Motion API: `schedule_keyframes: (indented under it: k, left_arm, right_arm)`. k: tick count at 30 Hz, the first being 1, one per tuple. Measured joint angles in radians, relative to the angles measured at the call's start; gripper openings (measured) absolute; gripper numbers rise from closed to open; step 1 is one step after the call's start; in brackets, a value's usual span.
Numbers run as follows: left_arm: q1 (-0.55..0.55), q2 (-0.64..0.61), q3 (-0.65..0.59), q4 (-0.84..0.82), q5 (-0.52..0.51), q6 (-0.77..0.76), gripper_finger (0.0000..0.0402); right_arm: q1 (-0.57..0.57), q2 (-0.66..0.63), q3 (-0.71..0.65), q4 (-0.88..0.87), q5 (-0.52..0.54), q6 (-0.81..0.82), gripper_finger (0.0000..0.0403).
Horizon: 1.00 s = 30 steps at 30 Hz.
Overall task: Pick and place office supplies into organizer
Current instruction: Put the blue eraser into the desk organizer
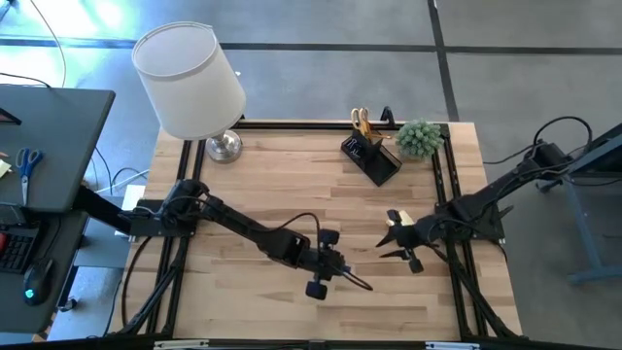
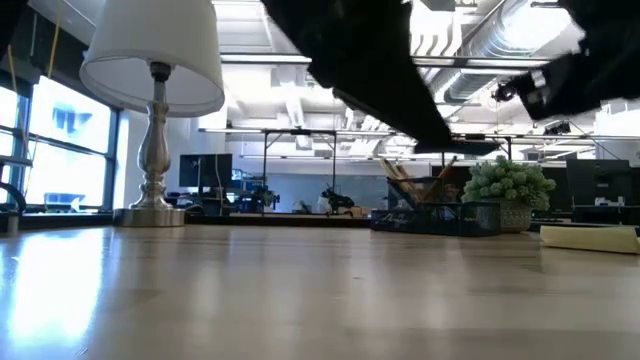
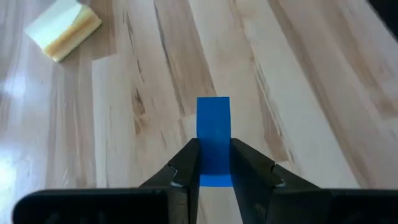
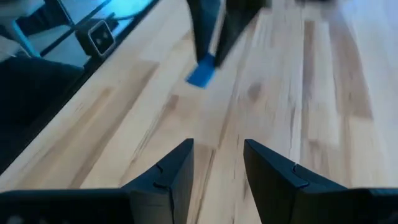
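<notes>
Left wrist view shows the left gripper (image 3: 214, 167) with its jaws closed narrowly on the small blue eraser (image 3: 213, 138), which sticks out forward between them above the wooden desk (image 3: 298, 93); the yellow sticky-note pad (image 3: 64, 29) lies on the boards well apart from it. High view places this gripper over the near middle of the desk, with the right gripper (image 1: 394, 238) just beside it to the right. Right wrist view shows the right gripper's jaws standing apart with nothing between them, only bare boards, and the eraser hanging in the other arm's grip farther off. At the far side of the desk stands the black organizer (image 1: 371, 156), with yellow-handled scissors (image 1: 361, 122) upright in it, a small green plant (image 1: 420, 136) just beside it and a white-shaded lamp (image 1: 190, 80) at the far left corner.
</notes>
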Motion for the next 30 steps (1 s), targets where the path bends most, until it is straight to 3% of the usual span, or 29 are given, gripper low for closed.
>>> schedule_keyframes:
  k: [4, 7, 11, 16, 21, 24, 30]
  left_arm:
    - [0.013, -0.028, 0.002, -0.077, -0.021, -0.009, 0.0060]
    - [0.017, -0.053, 0.000, -0.115, -0.043, -0.011, 0.0059]
    - [0.016, -0.079, 0.000, -0.106, -0.042, -0.007, 0.0063]
    - [0.020, -0.104, 0.001, -0.073, -0.020, -0.012, 0.0063]
    - [0.060, -0.132, 0.003, -0.050, 0.070, -0.096, 0.0064]
    - [0.083, -0.145, 0.000, -0.050, 0.124, -0.127, 0.0064]
    - [0.103, -0.152, 0.001, -0.040, 0.133, -0.142, 0.0061]
  right_arm:
    - [0.039, -0.001, 0.052, 0.006, 0.090, -0.044, 0.0133]
    - [0.048, 0.000, 0.070, 0.011, 0.167, 0.041, 0.0133]
    - [0.061, 0.024, 0.070, 0.005, 0.164, 0.005, 0.0133]
    - [0.150, 0.122, 0.069, 0.186, 0.278, -0.267, 0.0133]
    - [0.209, 0.227, 0.122, 0.309, 0.501, -0.606, 0.0133]
    - [0.209, 0.290, 0.161, 0.303, 0.538, -0.688, 0.0133]
    - [0.216, 0.389, 0.180, 0.304, 0.531, -0.706, 0.0133]
